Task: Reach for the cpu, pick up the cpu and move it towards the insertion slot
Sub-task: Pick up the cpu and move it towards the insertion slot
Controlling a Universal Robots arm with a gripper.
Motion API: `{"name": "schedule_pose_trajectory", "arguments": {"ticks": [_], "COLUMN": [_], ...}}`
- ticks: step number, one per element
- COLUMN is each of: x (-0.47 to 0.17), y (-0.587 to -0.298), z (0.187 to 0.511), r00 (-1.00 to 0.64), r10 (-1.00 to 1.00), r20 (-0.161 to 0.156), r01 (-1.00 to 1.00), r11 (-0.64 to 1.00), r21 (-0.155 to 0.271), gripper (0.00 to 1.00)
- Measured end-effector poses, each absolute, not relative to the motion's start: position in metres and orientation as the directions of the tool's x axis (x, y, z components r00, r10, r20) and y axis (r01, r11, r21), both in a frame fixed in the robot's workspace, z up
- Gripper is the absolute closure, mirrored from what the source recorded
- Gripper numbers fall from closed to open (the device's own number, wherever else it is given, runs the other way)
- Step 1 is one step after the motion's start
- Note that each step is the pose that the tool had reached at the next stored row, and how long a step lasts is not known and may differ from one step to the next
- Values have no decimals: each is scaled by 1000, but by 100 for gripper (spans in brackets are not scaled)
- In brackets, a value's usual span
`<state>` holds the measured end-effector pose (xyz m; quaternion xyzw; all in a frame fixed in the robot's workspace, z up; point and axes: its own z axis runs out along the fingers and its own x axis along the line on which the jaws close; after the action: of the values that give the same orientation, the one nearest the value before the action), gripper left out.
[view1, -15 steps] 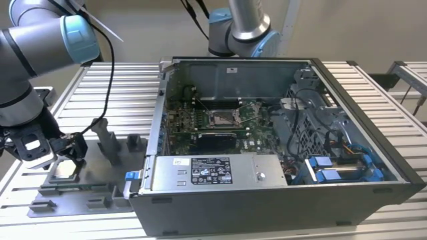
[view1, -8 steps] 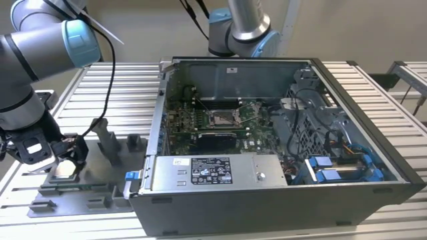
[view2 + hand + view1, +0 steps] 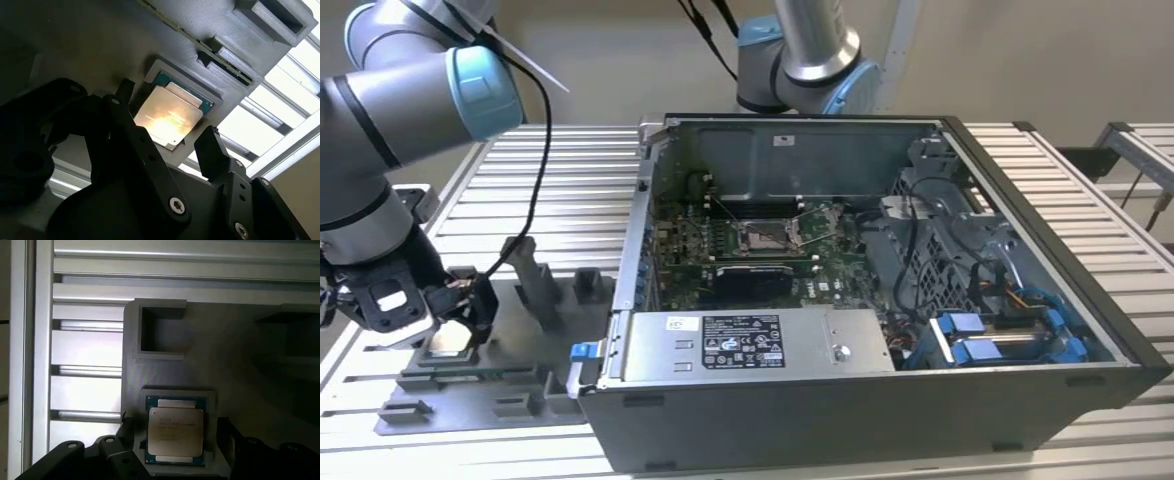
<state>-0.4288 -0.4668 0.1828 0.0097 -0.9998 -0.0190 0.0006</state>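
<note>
At the exterior view's left, the arm (image 3: 374,170) bends down over the grey fixture plate (image 3: 467,412), which lies on the slatted bench (image 3: 547,180). The cpu (image 3: 450,340) sits in a pocket of that plate. Just beside the plate, toward the exterior view's right, stands the open computer case (image 3: 854,420), and the insertion slot (image 3: 763,237) lies inside it, well apart from the plate (it is the exterior view that gives us this). The wrist views give us the grip instead. In the second wrist view the pincer (image 3: 168,111) is spread apart above the plate, one dark finger on each side of the cpu, holding nothing. In the first wrist view we see the cpu's green edge and a second square pocket (image 3: 162,330) of the plate near it.
</note>
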Motion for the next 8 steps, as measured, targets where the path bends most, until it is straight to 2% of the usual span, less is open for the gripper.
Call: {"name": "schedule_pose_trajectory", "arguments": {"ticks": [3,4,8], "x": [-429,-429,-429], "y": [-467,-467,-467], "z": [183,183,183], "r00": [-1000,-1000,-1000], "r10": [-19,-19,-19], "r20": [1,0,1], "r01": [-19,-19,-19], "r11": [999,999,999], "r21": [38,38,38], "gripper": [0,100,100]}}
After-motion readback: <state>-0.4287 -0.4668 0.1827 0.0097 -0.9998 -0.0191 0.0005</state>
